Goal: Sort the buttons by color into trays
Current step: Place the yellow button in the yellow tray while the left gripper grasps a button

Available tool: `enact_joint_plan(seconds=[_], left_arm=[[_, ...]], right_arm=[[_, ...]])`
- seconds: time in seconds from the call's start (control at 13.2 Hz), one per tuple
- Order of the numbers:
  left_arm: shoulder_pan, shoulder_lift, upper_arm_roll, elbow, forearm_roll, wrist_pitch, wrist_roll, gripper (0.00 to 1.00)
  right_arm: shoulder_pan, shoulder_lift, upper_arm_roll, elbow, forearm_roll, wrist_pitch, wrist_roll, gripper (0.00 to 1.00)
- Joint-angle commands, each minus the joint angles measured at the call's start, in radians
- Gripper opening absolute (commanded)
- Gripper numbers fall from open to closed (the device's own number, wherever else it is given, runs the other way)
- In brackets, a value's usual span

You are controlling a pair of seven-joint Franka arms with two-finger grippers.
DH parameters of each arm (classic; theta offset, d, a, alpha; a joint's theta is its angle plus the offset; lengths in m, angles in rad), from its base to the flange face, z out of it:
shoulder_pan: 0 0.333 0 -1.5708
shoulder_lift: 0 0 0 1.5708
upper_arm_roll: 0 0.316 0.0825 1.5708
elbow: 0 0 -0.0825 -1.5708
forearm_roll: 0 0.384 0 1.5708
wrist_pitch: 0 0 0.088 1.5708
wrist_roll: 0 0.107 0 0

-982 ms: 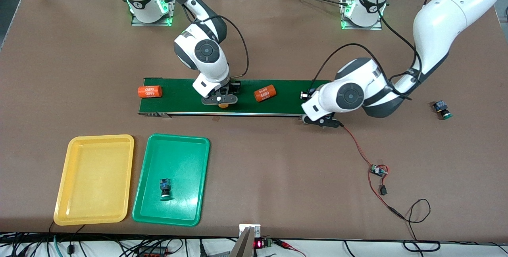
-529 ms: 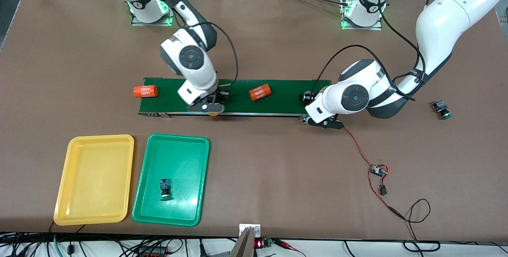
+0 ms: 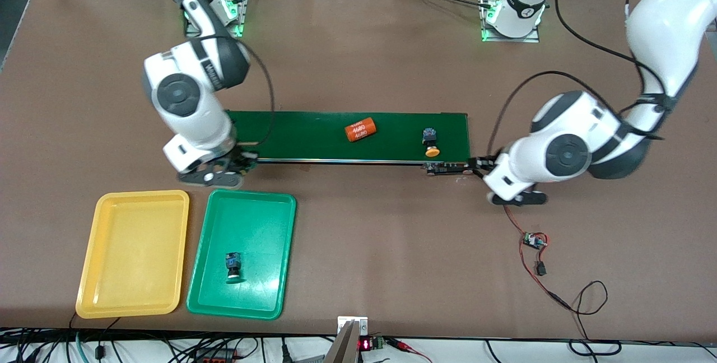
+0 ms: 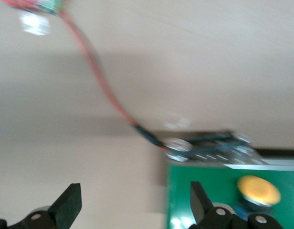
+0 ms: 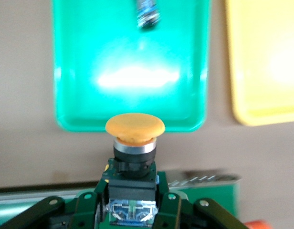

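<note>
One yellow-capped button (image 5: 134,157), cap toward the trays (image 5: 130,62), sits gripped in right hand (image 5: 132,210); left hand (image 4: 132,205) gapes.

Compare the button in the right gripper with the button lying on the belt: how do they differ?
The held button is clamped in the right gripper, up over the belt's end beside the green tray; the belt button lies free on the conveyor belt, untouched. The held one is on its side between the fingers; the belt one lies on its side too. Both have orange-yellow caps.
</note>
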Motion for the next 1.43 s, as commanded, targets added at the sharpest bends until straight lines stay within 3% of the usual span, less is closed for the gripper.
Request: enact_joint_plan(seconds=[0.0, 0.23, 0.38, 0.76, 1.06, 1.13, 1.21, 1.28, 1.36], left_arm=[[0.065, -0.013, 0.000, 0.025, 0.056, -0.058, 0.010, 1.00], [0.156, -0.012, 0.005, 0.028, 0.059, -0.053, 0.040, 1.00], [0.187, -0.004, 0.030, 0.039, 0.102, -0.050, 0.098, 1.00], [0.222, -0.032, 0.272, 0.031, 0.076, -0.014, 0.257, 1.00], [0.332, -0.042, 0.392, 0.011, 0.009, 0.055, 0.332, 1.00], [0.354, -0.044, 0.422, 0.002, -0.004, 0.081, 0.364, 1.00], [0.387, -0.047, 0.423, -0.028, -0.040, 0.104, 0.411, 1.00], [0.418, -0.054, 0.426, -0.059, -0.098, 0.143, 0.441, 1.00], [0.449, -0.061, 0.425, -0.087, -0.134, 0.157, 0.462, 1.00]], right_arm=[[-0.037, 0.038, -0.091, 0.038, -0.001, -0.005, -0.173, 0.07], [-0.100, 0.119, -0.129, 0.105, -0.005, 0.016, -0.324, 0.07], [-0.134, 0.174, -0.143, 0.118, -0.011, 0.102, -0.375, 0.07], [-0.157, 0.283, -0.183, 0.118, -0.106, 0.327, -0.420, 0.07], [-0.179, 0.334, -0.206, 0.118, -0.171, 0.441, -0.423, 0.12], [-0.179, 0.339, -0.209, 0.118, -0.171, 0.450, -0.423, 0.33], [-0.180, 0.342, -0.209, 0.118, -0.169, 0.457, -0.421, 0.75], [-0.183, 0.342, -0.209, 0.113, -0.169, 0.486, -0.421, 0.99], [-0.185, 0.340, -0.209, 0.107, -0.171, 0.501, -0.423, 1.00]])
